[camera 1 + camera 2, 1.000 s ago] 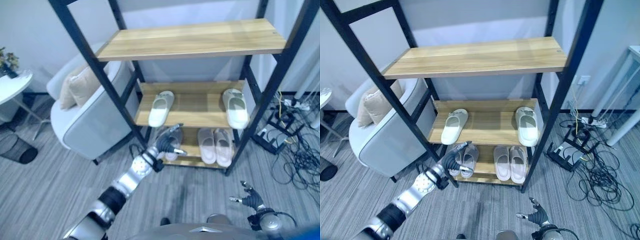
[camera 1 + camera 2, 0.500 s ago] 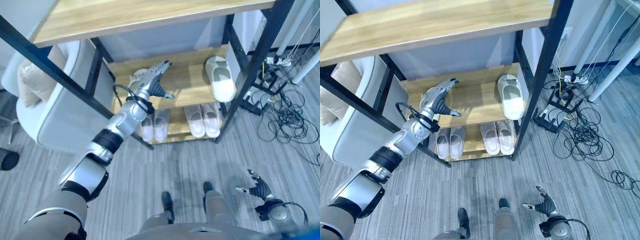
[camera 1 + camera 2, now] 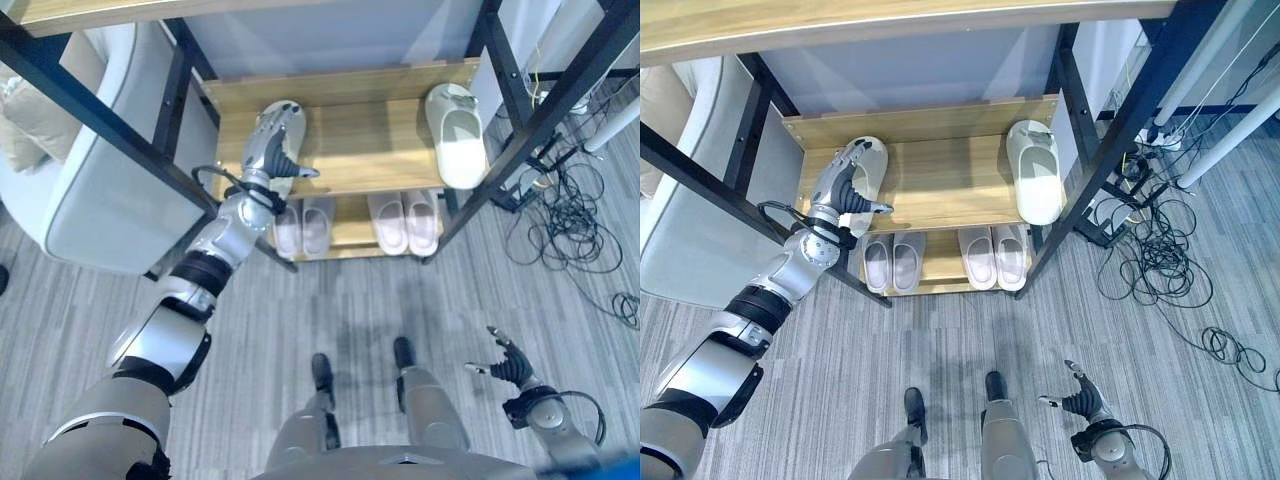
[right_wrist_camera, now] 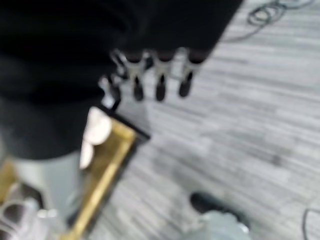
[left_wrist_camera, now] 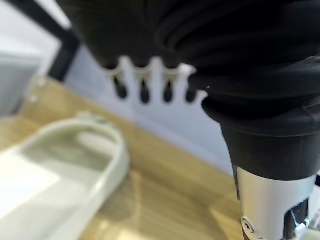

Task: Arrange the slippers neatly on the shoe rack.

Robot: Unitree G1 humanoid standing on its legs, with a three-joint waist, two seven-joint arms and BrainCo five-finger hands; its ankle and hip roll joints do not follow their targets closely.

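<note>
Left hand (image 3: 272, 150) open over white slipper (image 5: 60, 170)

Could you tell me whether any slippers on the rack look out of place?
Yes. The two white slippers on the middle shelf sit at opposite ends, unlike the neat pairs below. The left hand is over the left one.

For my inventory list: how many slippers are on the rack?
6: one left and one right on the middle shelf; two pairs on the bottom shelf.
</note>
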